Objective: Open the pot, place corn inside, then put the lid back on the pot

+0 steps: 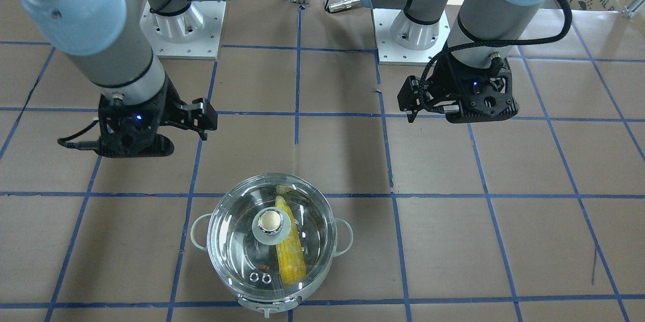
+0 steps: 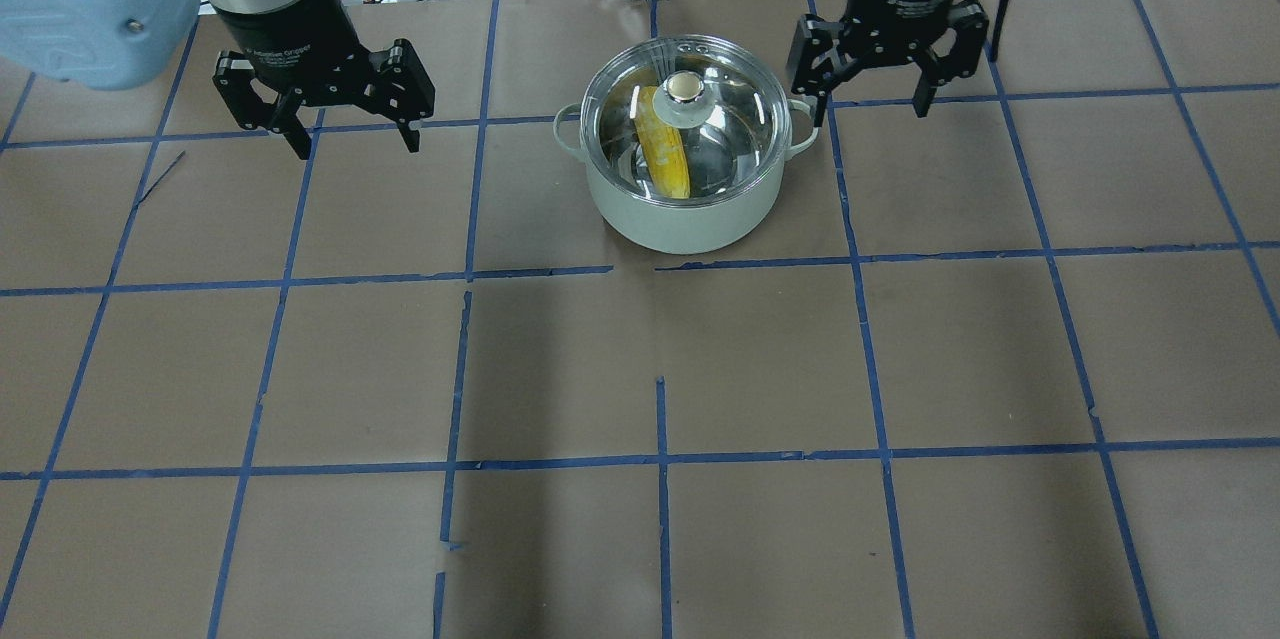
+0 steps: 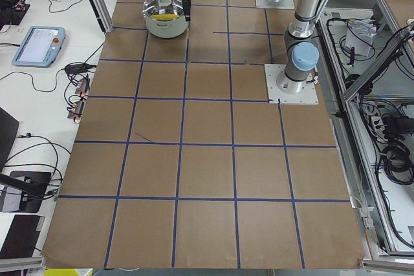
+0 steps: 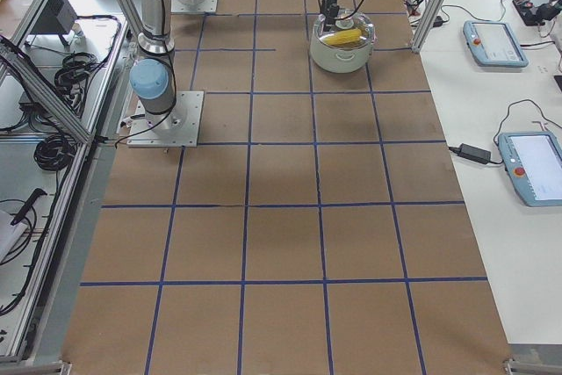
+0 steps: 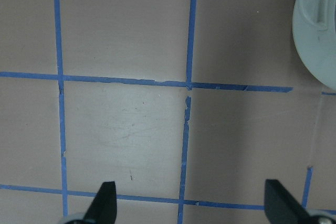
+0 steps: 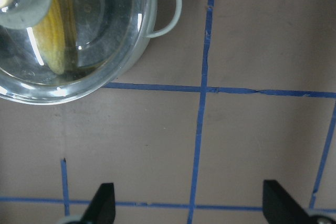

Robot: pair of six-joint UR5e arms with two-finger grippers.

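Observation:
The white pot [image 2: 680, 219] stands at the far middle of the table, with the clear glass lid [image 2: 730, 129] seated on it. The yellow corn [image 2: 665, 154] lies inside, seen through the glass beside the knob [image 2: 685, 87]. My left gripper [image 2: 355, 147] is open and empty, hovering well to the pot's left. My right gripper [image 2: 870, 111] is open and empty, just beyond the pot's right handle. The right wrist view shows the lid [image 6: 100, 35], the corn [image 6: 52, 30] and a handle [image 6: 170, 9]. The left wrist view shows only the pot's edge [image 5: 317, 40].
Brown paper with a blue tape grid [image 2: 660, 459] covers the table. The two arm base plates [image 1: 184, 24] [image 1: 413, 29] sit on the robot's side. Tablets [image 3: 39, 43] [image 4: 496, 41] and cables lie on white benches beyond the table's far edge.

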